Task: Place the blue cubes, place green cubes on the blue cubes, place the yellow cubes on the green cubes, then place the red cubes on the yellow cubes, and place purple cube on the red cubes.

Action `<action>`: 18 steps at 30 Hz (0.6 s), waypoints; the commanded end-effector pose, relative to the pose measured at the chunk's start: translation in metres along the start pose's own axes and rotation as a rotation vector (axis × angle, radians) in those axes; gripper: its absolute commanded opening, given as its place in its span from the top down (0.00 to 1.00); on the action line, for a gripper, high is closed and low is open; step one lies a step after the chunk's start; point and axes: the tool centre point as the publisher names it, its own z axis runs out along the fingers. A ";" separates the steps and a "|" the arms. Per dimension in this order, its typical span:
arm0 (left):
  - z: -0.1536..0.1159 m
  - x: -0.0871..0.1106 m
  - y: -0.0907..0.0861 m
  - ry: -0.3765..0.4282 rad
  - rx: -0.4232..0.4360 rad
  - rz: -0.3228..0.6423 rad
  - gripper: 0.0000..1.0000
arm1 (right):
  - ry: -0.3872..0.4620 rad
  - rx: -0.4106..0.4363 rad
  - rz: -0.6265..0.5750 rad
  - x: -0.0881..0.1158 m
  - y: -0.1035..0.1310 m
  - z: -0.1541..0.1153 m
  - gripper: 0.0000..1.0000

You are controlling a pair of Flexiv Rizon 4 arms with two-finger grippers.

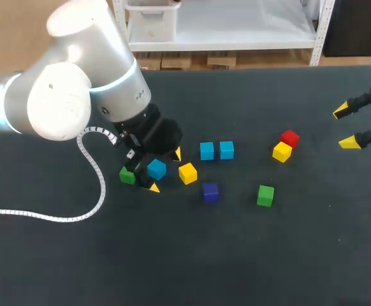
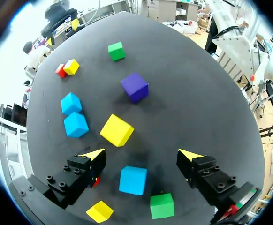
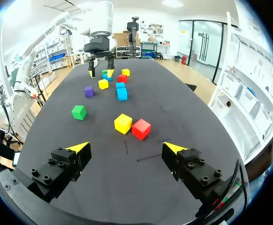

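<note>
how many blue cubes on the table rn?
3 blue cubes. One sits between the open fingers of the left gripper. The other two stand side by side beyond the nearest yellow cube. The left arm may hide more.

The dark bench [image 1: 313,255] bears loose cubes. Two blue cubes [image 1: 206,150] sit together; a red cube [image 1: 290,138] touches a yellow cube [image 1: 282,152].

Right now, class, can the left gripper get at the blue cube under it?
Probably yes: the left gripper is open, the blue cube sits between its fingers, nothing covering it.
</note>
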 end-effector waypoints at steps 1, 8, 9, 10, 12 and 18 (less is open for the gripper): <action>-0.001 0.007 0.004 0.001 0.005 -0.011 0.00 | -0.002 -0.001 -0.001 0.000 -0.001 0.001 0.00; 0.001 0.017 0.003 0.006 0.016 -0.032 0.01 | -0.002 -0.001 -0.001 0.000 -0.001 0.001 0.00; 0.001 0.019 0.003 0.007 0.017 -0.034 0.03 | -0.002 -0.001 -0.001 0.000 -0.001 0.001 0.00; 0.001 0.020 0.003 0.009 0.020 -0.036 0.04 | -0.002 -0.001 -0.001 0.000 -0.001 0.001 0.00; 0.001 0.023 0.003 0.012 0.024 -0.037 0.04 | -0.002 -0.001 -0.001 0.000 -0.001 0.001 0.00; -0.001 0.032 0.006 0.025 0.024 -0.042 0.10 | -0.002 -0.001 -0.001 0.000 -0.001 0.001 0.00</action>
